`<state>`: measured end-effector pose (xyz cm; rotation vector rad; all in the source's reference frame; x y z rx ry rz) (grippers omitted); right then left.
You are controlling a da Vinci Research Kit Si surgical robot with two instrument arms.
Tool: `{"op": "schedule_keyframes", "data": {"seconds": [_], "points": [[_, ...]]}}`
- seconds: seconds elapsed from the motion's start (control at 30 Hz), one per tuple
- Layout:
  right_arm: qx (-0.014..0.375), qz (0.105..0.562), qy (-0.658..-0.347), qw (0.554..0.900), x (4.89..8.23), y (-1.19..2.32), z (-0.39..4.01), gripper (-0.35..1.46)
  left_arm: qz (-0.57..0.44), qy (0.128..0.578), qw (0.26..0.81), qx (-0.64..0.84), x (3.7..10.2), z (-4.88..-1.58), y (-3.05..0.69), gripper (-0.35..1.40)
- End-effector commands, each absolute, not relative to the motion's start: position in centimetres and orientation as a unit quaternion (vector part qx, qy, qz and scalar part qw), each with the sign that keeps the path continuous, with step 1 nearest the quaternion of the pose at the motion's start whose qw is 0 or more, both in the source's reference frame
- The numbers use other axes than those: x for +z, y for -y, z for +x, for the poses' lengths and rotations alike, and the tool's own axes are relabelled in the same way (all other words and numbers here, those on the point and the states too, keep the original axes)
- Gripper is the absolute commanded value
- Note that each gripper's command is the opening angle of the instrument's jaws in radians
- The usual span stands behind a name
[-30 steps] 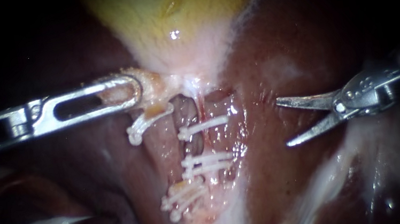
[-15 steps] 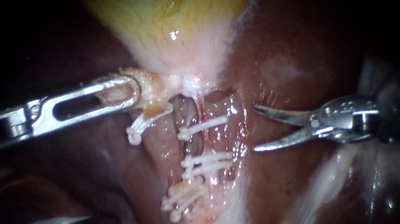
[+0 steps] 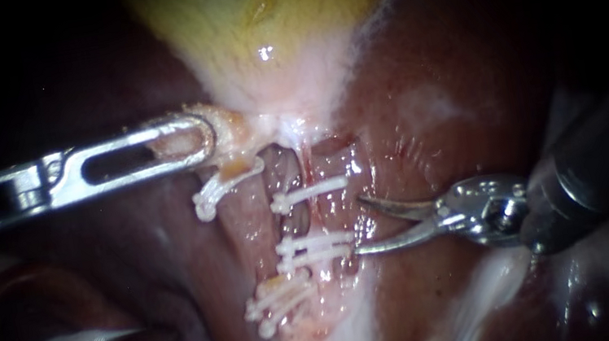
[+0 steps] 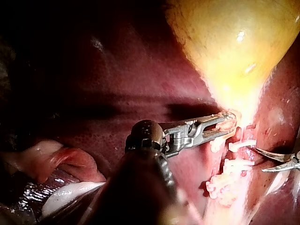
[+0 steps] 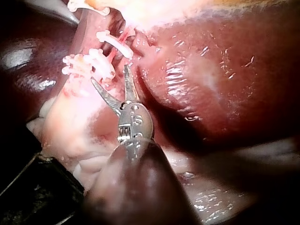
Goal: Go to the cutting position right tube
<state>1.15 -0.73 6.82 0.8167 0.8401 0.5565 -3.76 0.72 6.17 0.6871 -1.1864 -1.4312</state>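
Note:
The right tube (image 3: 332,211) runs down from the yellow gallbladder (image 3: 254,14). It carries one white clip (image 3: 310,192) high up and two clips (image 3: 316,249) lower down. My right instrument (image 3: 362,227) comes in from the right with its curved blades open. Their tips sit at the tube's right edge, level with the bare stretch between the upper clip and the lower pair. In the right wrist view the open blades (image 5: 110,75) point at the clips (image 5: 93,61). My left instrument (image 3: 184,141) is shut on pale tissue at the gallbladder's neck, as the left wrist view (image 4: 220,127) also shows.
Dark red liver (image 3: 430,83) lies on both sides of the tubes. A left tube stump bears one clip (image 3: 220,183) near my left instrument and more clips (image 3: 277,303) lower down. Pale fatty tissue (image 3: 496,279) runs below my right instrument.
My right instrument has travelled left across the liver, blades staying open, until its tips reached the right tube. My left instrument and the tissue it holds have not moved.

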Motion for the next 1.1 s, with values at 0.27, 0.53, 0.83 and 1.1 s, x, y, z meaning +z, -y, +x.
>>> {"op": "schedule_keyframes", "data": {"seconds": [0.27, 0.53, 0.83, 1.1], "points": [[0.266, 0.391, -0.386, 0.792, 6.99, 0.67, 1.37, 1.45, 0.29, 0.501, 0.548, -0.604, 6.16, -3.76, -0.72, -0.35], [0.259, 0.406, -0.4, 0.78, 7.14, 0.65, 1.58, 1.45, 0.29, 0.501, 0.548, -0.604, 6.16, -3.76, -0.71, -0.35], [0.235, 0.427, -0.446, 0.751, 7.22, 0.61, 1.64, 1.45, 0.29, 0.501, 0.548, -0.604, 6.16, -3.76, -0.71, -0.35], [0.2, 0.456, -0.5, 0.709, 7.18, 0.61, 1.66, 1.45, 0.29, 0.501, 0.548, -0.604, 6.18, -3.76, -0.71, -0.35]]}}
